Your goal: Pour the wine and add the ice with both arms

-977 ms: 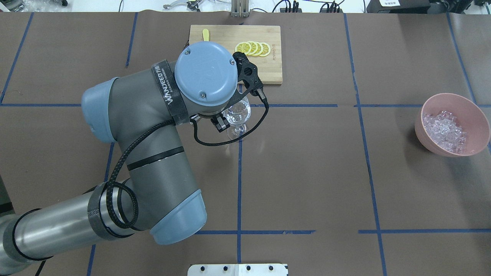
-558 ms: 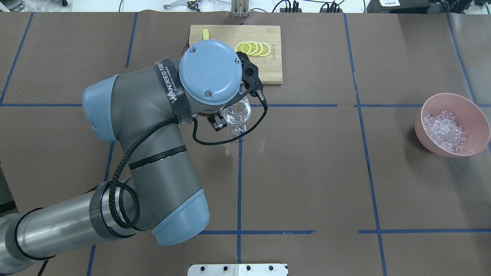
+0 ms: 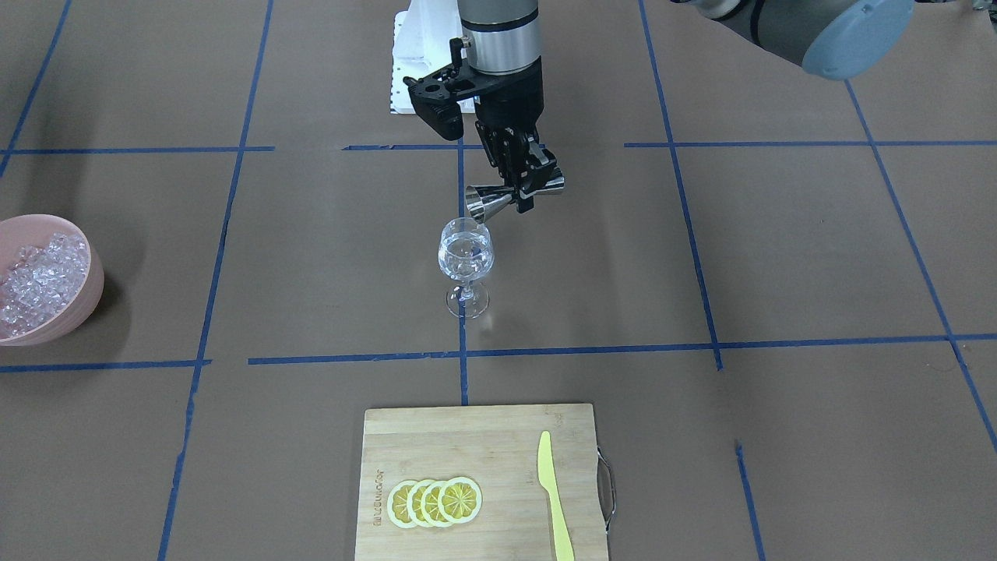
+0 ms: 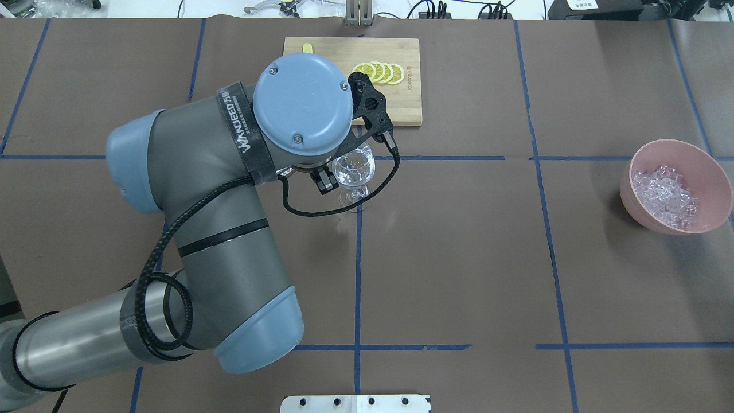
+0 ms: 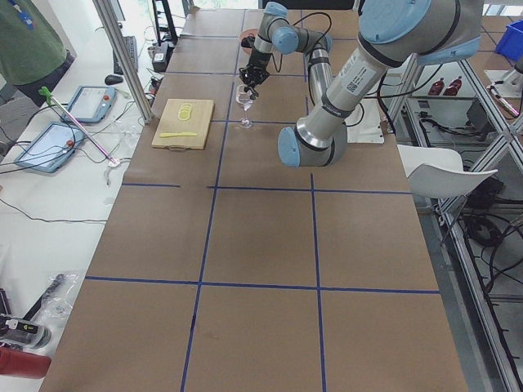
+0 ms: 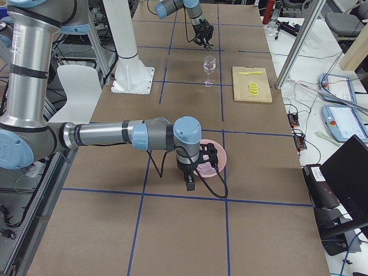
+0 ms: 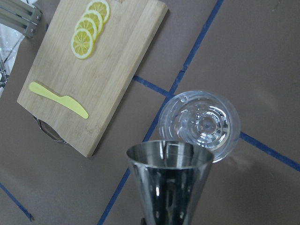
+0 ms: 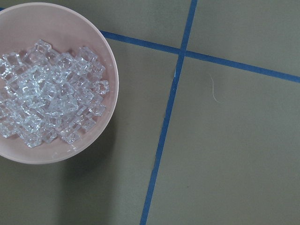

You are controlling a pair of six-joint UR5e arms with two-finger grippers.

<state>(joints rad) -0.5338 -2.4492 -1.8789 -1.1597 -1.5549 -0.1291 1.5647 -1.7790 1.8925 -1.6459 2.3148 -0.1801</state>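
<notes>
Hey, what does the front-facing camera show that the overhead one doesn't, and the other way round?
Only front-facing: the left gripper clamping a steel jigger, tipped sideways above the wine glass; overhead, the wrist hides the jigger. Only overhead: cables on the white bench beyond the table. Both: the glass, cutting board with lemon slices, pink bowl of ice.

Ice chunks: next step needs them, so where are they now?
The clear ice chunks lie in the pink bowl at the overhead view's right edge, on the robot's right, far from the clear wine glass standing mid-view.
</notes>
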